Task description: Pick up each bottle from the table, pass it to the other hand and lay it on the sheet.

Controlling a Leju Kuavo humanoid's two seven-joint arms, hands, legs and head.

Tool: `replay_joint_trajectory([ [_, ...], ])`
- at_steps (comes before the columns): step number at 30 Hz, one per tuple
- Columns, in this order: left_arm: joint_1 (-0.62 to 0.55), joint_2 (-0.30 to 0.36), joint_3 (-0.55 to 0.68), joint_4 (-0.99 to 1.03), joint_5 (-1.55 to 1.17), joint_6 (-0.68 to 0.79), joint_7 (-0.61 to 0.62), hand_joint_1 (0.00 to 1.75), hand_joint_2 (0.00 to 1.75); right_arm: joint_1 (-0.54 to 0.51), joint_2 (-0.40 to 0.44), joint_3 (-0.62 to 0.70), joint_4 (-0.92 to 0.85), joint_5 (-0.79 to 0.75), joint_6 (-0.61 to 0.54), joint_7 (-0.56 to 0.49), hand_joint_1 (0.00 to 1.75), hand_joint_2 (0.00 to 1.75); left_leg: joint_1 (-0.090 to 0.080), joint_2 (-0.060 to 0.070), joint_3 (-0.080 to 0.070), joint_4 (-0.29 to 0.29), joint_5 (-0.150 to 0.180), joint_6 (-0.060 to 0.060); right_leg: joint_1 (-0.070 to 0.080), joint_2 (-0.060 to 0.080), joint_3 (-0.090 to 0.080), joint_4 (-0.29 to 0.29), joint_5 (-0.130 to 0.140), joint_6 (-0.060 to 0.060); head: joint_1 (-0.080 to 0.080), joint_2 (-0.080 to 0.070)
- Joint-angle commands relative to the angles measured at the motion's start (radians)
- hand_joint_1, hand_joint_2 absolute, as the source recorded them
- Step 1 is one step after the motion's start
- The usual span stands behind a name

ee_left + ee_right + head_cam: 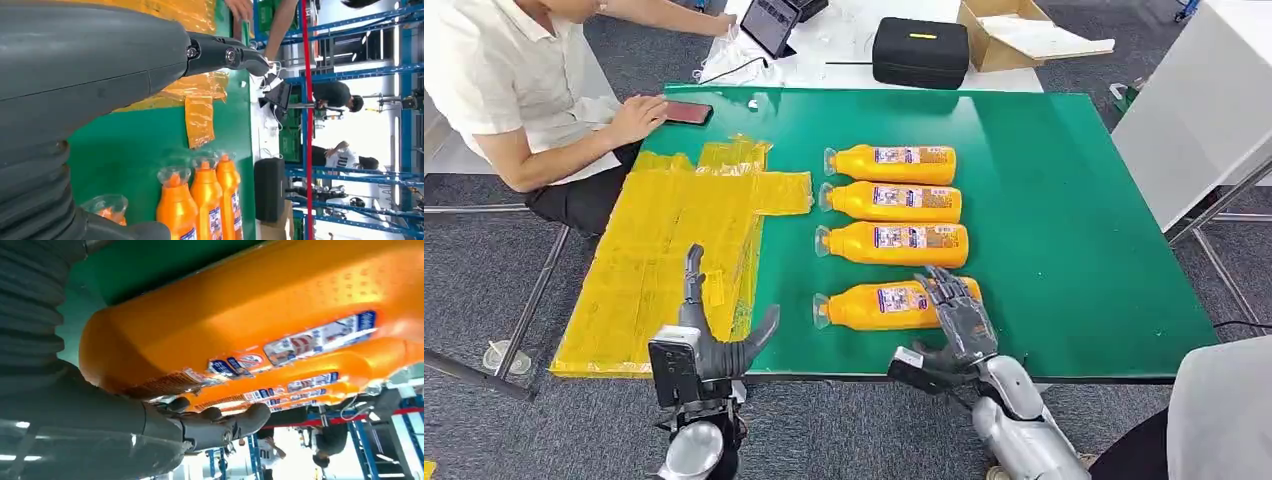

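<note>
While four orange bottles lie on their sides in a row on the green worktop (1064, 230), caps toward the yellow sheet (664, 260), I have my right hand (959, 315) laid over the base end of the nearest bottle (879, 305). From the right wrist view its fingers (235, 424) curl along the bottle's side, touching it, but I cannot tell whether they have a real grip; the bottle is flat on the worktop.

The three others, second bottle (894, 244), third bottle (892, 201) and far bottle (892, 164), lie parallel beyond the nearest one, each just beside the next.

My left hand (714, 335) hovers at the near edge of the worktop, to the sheet side of the nearest bottle, over the sheet's near corner. Its fingers (692, 275) stand apart, thumb splayed toward the bottles, and it holds nothing.

The sheet is crinkled and lies beside the bottles' caps, overhanging the worktop's left edge.

Beyond the sheet a seated person (514, 90) rests a hand beside a dark phone (686, 112) on the worktop's far corner. Behind the far bottle, on a white table, sit a black case (919, 52) and an open cardboard box (1014, 35).
</note>
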Motion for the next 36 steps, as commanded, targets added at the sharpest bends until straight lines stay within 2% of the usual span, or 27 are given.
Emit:
replay_joint_trajectory([
  [1, -0.033, 0.033, -0.024, 0.038, 0.002, 0.005, 0.002, 0.00, 1.75, -0.060, -0.043, 0.083, 0.129, 0.062, 0.063, 0.095, 0.00, 1.75, 0.000, 0.001, 0.005, -0.001, -0.001, 0.000, 0.001, -0.001, 0.005, -0.001, -0.001, -0.002, 0.000, 0.000],
  [3, -0.033, 0.033, -0.024, 0.038, 0.002, 0.005, 0.002, 0.00, 1.75, -0.060, -0.043, 0.083, 0.129, 0.062, 0.063, 0.095, 0.00, 1.75, 0.001, 0.000, 0.007, -0.001, -0.001, 0.000, 0.001, -0.002, 0.007, -0.002, -0.001, -0.003, 0.000, 0.000],
  [7, -0.031, 0.030, -0.017, 0.033, -0.002, 0.012, 0.002, 0.00, 1.75, -0.085, -0.056, 0.090, 0.147, 0.109, 0.093, 0.188, 0.00, 1.75, 0.001, 0.000, 0.009, -0.001, -0.001, 0.000, 0.001, -0.002, 0.009, -0.002, -0.001, -0.002, 0.000, 0.000],
  [16, -0.027, 0.028, -0.009, 0.037, 0.001, 0.013, 0.002, 0.00, 1.75, -0.106, -0.058, 0.088, 0.167, 0.115, 0.140, 0.213, 0.00, 1.75, 0.001, 0.000, 0.010, -0.001, 0.001, 0.001, 0.001, -0.002, 0.010, -0.002, 0.000, -0.002, 0.000, 0.000],
  [17, -0.028, 0.027, -0.010, 0.040, 0.000, 0.011, 0.002, 0.00, 1.75, -0.113, -0.061, 0.092, 0.175, 0.115, 0.163, 0.215, 0.05, 1.75, 0.001, -0.001, 0.011, -0.001, 0.001, 0.001, 0.001, -0.002, 0.011, -0.002, 0.000, -0.002, 0.000, 0.000],
  [18, -0.025, 0.022, -0.007, 0.036, 0.000, 0.011, 0.002, 0.00, 1.75, -0.121, -0.068, 0.104, 0.190, 0.119, 0.206, 0.218, 1.41, 1.75, 0.000, -0.001, 0.010, -0.001, 0.001, 0.001, 0.001, -0.002, 0.010, -0.002, 0.000, -0.001, 0.000, 0.000],
  [19, -0.019, 0.015, -0.005, 0.031, -0.014, 0.010, 0.002, 0.00, 1.75, -0.130, -0.078, 0.116, 0.207, 0.116, 0.260, 0.221, 1.75, 1.75, 0.000, -0.001, 0.010, -0.001, 0.001, 0.001, 0.000, -0.002, 0.010, -0.001, 0.000, -0.001, 0.000, 0.000],
  [24, -0.019, 0.013, -0.006, 0.030, -0.016, 0.000, 0.002, 0.00, 1.75, -0.136, -0.094, 0.118, 0.266, 0.071, 0.369, 0.205, 1.75, 1.75, 0.001, 0.000, 0.012, -0.001, 0.001, 0.002, 0.001, -0.002, 0.012, -0.002, 0.000, -0.001, 0.000, 0.000],
  [27, -0.016, 0.015, -0.007, 0.023, -0.014, -0.002, 0.002, 0.00, 1.75, -0.114, -0.097, 0.089, 0.272, 0.008, 0.391, 0.166, 1.75, 1.75, 0.001, -0.003, 0.015, -0.001, 0.001, 0.001, 0.001, -0.005, 0.014, -0.003, 0.000, -0.001, 0.000, 0.000],
  [33, -0.016, 0.018, -0.012, 0.020, -0.011, -0.007, 0.002, 0.00, 1.75, -0.080, -0.101, 0.081, 0.284, -0.029, 0.421, 0.153, 1.75, 1.75, 0.001, -0.007, 0.024, -0.002, -0.002, 0.003, 0.002, -0.007, 0.017, -0.007, -0.003, 0.000, 0.000, 0.000],
  [34, -0.013, 0.021, -0.012, 0.014, -0.010, -0.009, 0.002, 0.00, 1.75, -0.058, -0.098, 0.058, 0.267, -0.077, 0.417, 0.095, 1.75, 1.75, 0.002, -0.006, 0.026, -0.002, -0.003, 0.003, 0.002, -0.006, 0.018, -0.007, -0.004, 0.001, 0.000, 0.000],
  [36, -0.009, 0.023, -0.012, 0.008, -0.009, -0.011, 0.002, 0.00, 1.75, -0.043, -0.093, 0.041, 0.254, -0.115, 0.428, 0.066, 1.75, 1.75, 0.002, -0.007, 0.028, -0.003, -0.003, 0.004, 0.003, -0.007, 0.020, -0.009, -0.003, 0.000, 0.000, 0.000],
])
